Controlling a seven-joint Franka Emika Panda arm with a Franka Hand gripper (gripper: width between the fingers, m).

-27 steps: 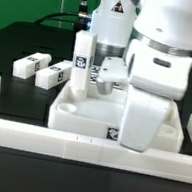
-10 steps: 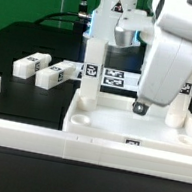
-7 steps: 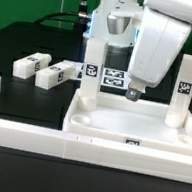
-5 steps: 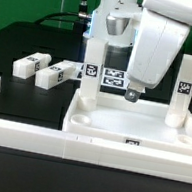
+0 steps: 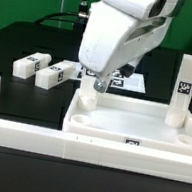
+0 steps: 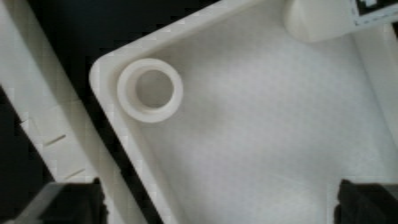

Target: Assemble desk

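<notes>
Desk tabletop (image 5: 131, 118) is lying with its rim up on the black table (image 5: 22, 41). Its front edge is sitting just short of the long border wall (image 5: 27, 135), and I'm reading that as a backstop, so the tray isn't sliding far while legs are being worked into its corners. One upright leg (image 5: 183, 88) is standing in the far corner on the exterior view's right. The far corner on the exterior view's left also has an upright leg standing in it, mostly hidden behind the arm. A loose leg (image 5: 30, 66) and a second loose leg (image 5: 55, 75) are lying side by side on the table off the exterior view's left, well apart from the tray. To my eye they are waiting to be fetched. I'm holding the gripper (image 5: 98, 82) low over the tray's left end with its jaws spread wide and nothing between them. In the wrist view the dark fingertips (image 6: 71, 200) are sitting at opposite edges with only bare plastic between them. A round socket (image 6: 150, 88) is showing empty near the rim — I'm judging that corner to be one of those not yet filled, so a loose leg looks like the next thing to collect.
</notes>
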